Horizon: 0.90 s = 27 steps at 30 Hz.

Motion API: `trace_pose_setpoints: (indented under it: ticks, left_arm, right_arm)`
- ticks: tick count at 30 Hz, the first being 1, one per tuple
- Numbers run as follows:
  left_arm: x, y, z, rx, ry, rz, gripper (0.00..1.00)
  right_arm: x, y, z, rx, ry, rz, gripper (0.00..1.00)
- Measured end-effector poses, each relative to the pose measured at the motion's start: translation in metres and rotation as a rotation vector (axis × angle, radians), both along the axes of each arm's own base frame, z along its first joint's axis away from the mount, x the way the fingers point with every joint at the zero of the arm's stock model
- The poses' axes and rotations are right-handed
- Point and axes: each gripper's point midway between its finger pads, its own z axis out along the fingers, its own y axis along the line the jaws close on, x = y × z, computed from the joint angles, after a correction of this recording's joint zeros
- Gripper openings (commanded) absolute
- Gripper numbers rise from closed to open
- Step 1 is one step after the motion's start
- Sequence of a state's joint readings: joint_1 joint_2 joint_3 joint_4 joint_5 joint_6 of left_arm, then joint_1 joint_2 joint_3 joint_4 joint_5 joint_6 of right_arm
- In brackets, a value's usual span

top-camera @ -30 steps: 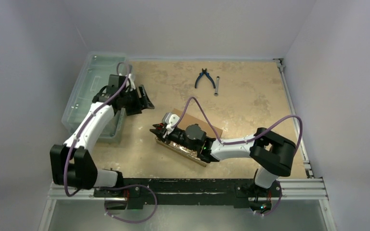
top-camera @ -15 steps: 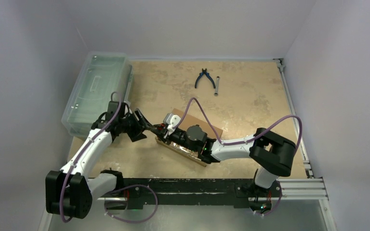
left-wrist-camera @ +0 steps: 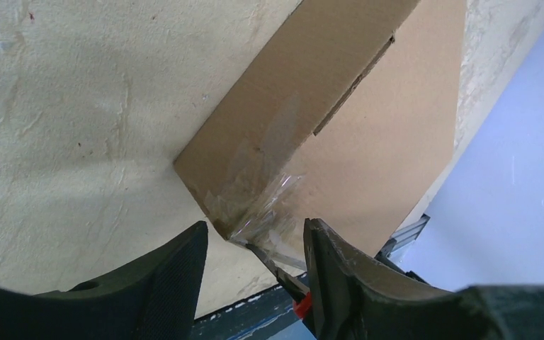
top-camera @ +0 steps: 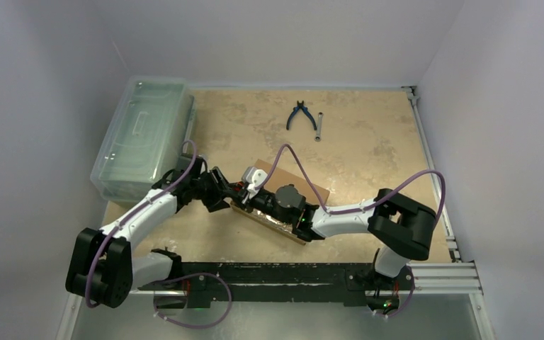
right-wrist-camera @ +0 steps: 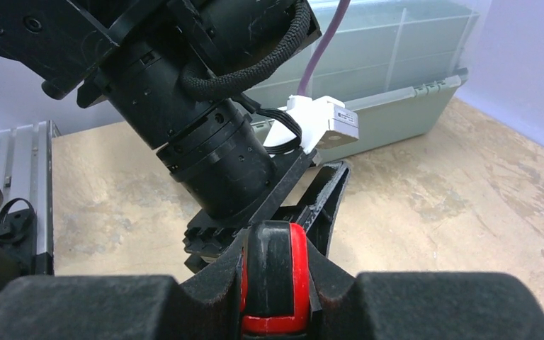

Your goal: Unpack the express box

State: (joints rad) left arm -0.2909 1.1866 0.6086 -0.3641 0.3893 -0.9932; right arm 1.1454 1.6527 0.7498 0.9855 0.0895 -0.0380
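The express box (top-camera: pixel 307 187) is a flat brown cardboard mailer lying in the middle of the table, mostly under my right arm. In the left wrist view its taped corner (left-wrist-camera: pixel 255 205) sits just beyond my fingertips. My right gripper (top-camera: pixel 246 191) is shut on a red and black cutter (right-wrist-camera: pixel 276 280). The cutter's thin blade (left-wrist-camera: pixel 273 265) touches the clear tape at that corner. My left gripper (top-camera: pixel 225 188) is open and empty, its jaws either side of the box's left corner (left-wrist-camera: pixel 255 241). The left wrist (right-wrist-camera: pixel 205 106) fills the right wrist view.
A large clear plastic lidded bin (top-camera: pixel 142 127) stands at the far left, and shows behind the left wrist in the right wrist view (right-wrist-camera: pixel 397 78). Blue-handled pliers (top-camera: pixel 302 115) and a small metal wrench (top-camera: pixel 319 128) lie at the back. The table's metal rail (top-camera: pixel 276 275) runs along the near edge.
My left arm has swung from the bin's side down and right to the box's left corner, meeting the right gripper. The right arm and the cutter have barely moved.
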Motion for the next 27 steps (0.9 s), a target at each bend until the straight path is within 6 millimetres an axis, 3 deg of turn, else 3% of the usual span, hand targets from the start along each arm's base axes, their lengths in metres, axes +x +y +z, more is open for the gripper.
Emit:
trace_pose_setpoints:
  ticks: [4,18,27]
  left_arm:
    - [0.001,0.001,-0.003,0.024,-0.001,0.014,0.52]
    - [0.006,0.008,-0.016,0.067,0.004,0.072,0.35]
    - [0.012,0.006,-0.016,0.067,-0.013,0.075,0.34]
  right_arm:
    - [0.000,-0.001,-0.001,-0.003,0.002,-0.003,0.00]
    - [-0.005,-0.006,-0.002,-0.021,0.007,-0.012,0.00]
    - [-0.009,-0.017,0.002,-0.057,0.023,-0.045,0.00]
